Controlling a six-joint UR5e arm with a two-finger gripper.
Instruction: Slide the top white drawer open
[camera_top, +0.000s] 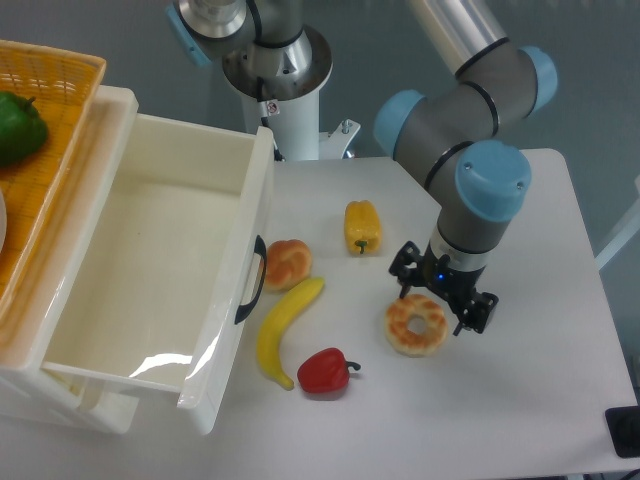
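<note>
The claw (443, 297) hangs with its fingers spread apart and nothing between them, well above the table, near the upper right edge of the ring pastry (416, 324). Left of the pastry lie a red pepper (324, 371), a banana (282, 329), a bun (287, 263) and a yellow pepper (363, 226). Farther left, the top white drawer (160, 280) stands pulled open.

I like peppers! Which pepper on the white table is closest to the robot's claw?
The yellow pepper, standing up-table from the gripper. The red pepper lies farther off, down beside the banana.
</note>
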